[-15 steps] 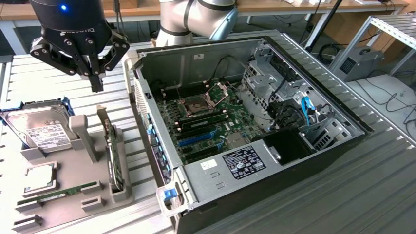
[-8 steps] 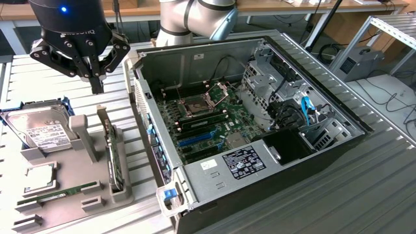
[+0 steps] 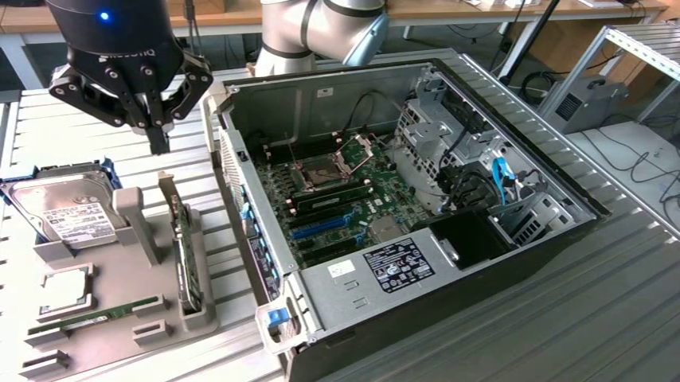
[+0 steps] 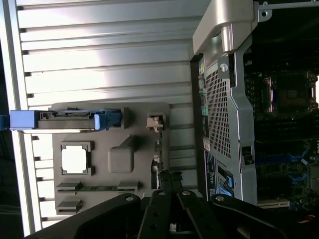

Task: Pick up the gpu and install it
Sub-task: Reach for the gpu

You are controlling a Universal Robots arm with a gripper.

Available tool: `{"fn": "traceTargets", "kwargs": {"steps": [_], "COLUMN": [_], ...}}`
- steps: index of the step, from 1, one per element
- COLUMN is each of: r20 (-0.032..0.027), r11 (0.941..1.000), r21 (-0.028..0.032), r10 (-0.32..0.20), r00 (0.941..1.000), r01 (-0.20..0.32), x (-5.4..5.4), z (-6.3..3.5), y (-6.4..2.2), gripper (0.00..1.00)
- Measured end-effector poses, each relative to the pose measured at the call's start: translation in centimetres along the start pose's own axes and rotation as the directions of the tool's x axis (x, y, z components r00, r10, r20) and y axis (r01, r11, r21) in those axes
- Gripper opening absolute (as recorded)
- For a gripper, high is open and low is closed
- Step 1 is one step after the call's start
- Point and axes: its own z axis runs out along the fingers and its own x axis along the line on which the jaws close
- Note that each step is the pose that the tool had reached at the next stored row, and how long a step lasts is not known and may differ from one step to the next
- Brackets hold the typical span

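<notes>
Shut black jaws hang nearest the lens at the upper left of the exterior view. The fingertips (image 3: 159, 139) are pressed together and hold nothing. In the wrist view the same dark tips (image 4: 169, 177) point down at the holder below.

Thin flat black gpu (image 3: 187, 263) with a silvery bracket at one end stands on its long edge in a slot of the moulded grey plastic holder (image 3: 111, 267). This is at the lower left of the exterior view. The bracket end is the end nearer the jaws. The tips are above that end, with a visible gap. In the wrist view the gpu (image 4: 157, 149) reads as a narrow edge-on strip along the holder (image 4: 102, 164), on the side facing the case.

Other parts on the holder:
- silver labelled hard drive in a blue caddy (image 3: 64, 211) (image 4: 65, 120), at the far left end
- square silver processor chip (image 3: 66, 286) (image 4: 75, 159), lying flat in its recess
- narrow green RAM stick (image 3: 95, 317) (image 4: 97, 187), standing on its long edge nearest the lower edge of the exterior view

Open black and grey computer case (image 3: 276, 107) lies on its side just to the exterior view's right of the holder. Its green motherboard (image 3: 356, 187) is exposed, with blue expansion slots (image 3: 318, 228) toward its near end. The perforated silver rear panel (image 4: 219, 109) faces the holder.

Holder and case both sit on the slatted aluminium bench (image 3: 595, 302).
</notes>
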Motion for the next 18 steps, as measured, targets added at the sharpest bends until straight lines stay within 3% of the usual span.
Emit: {"fn": "traceTargets", "kwargs": {"steps": [8,12,18], "r20": [0.0003,0.0010,0.0012], "r11": [1.0000,0.9999,0.9999], "r21": [0.0042,0.0135,0.0165], "r10": [0.000,0.000,0.000], "r00": [1.0000,1.0000,1.0000], "r01": [0.000,0.000,0.000], "x": [0.0,-0.2,-0.2], "z": [-0.01,-0.04,-0.04], "y": [-0.58,-2.12,-2.51], "gripper": [0.11,0.11,0.11]}}
